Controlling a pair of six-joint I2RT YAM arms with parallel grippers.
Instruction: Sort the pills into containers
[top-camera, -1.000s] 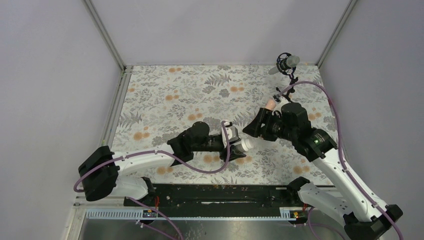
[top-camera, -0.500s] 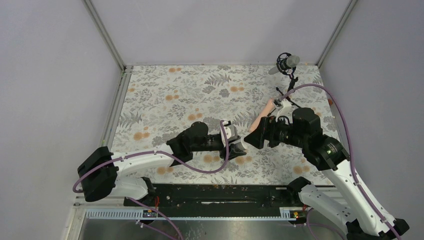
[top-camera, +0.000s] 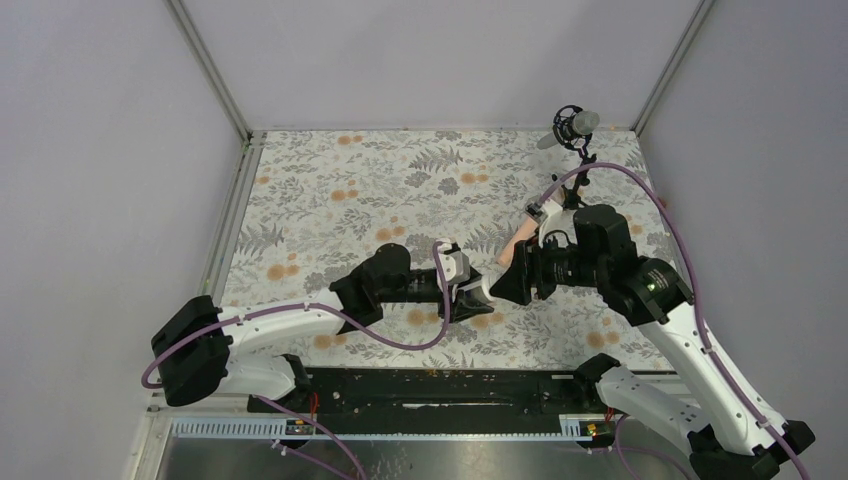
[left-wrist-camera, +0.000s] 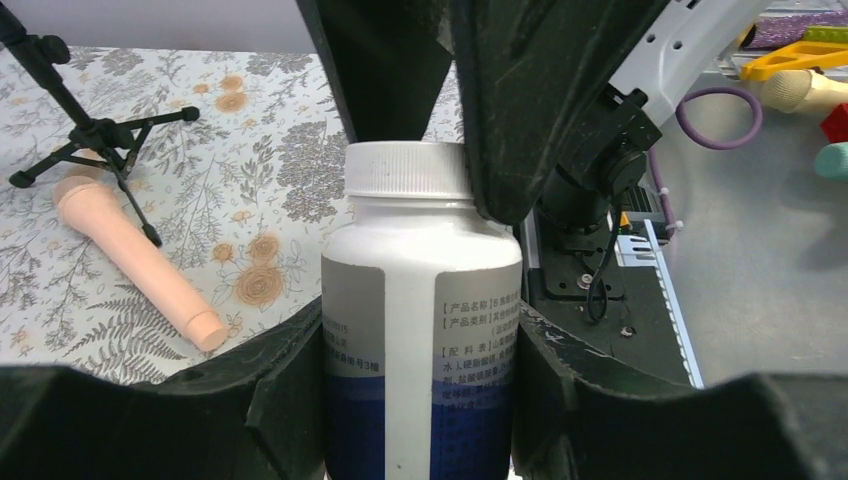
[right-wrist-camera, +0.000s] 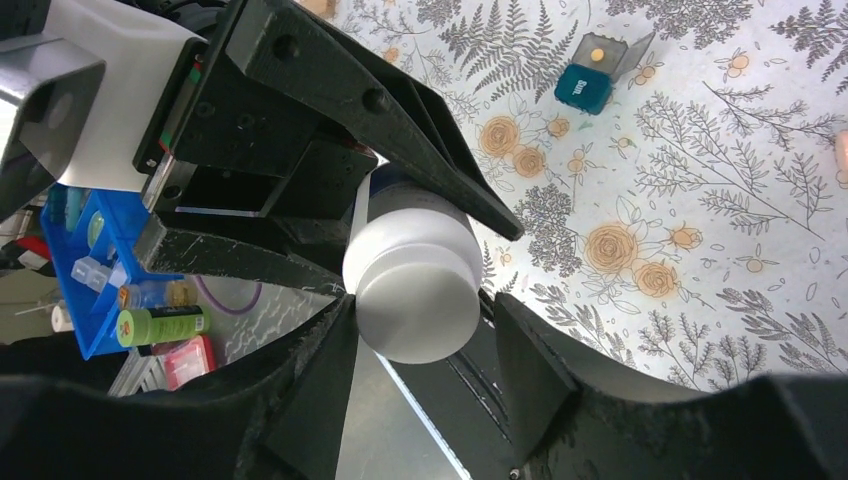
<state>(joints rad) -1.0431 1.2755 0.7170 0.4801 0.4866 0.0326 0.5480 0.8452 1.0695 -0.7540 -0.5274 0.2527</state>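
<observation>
A flower-patterned table (top-camera: 330, 190) is seen, enclosed by plain grey walls (top-camera: 100, 150). At its far right corner a black microphone (top-camera: 573, 124) is mounted on a tripod stand (left-wrist-camera: 95, 135). A peach-coloured, club-shaped rod (left-wrist-camera: 135, 260) is laid flat on the table, crossed by one tripod leg. Off the table, a blue tray (right-wrist-camera: 75, 265) and a green cylinder (right-wrist-camera: 160, 325) are glimpsed.

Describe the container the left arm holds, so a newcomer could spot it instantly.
Above the floral table, look near the middle of its front edge. The left gripper clamps a white bottle with a ribbed white cap and grey-and-blue label, unlike the small teal box.
</observation>
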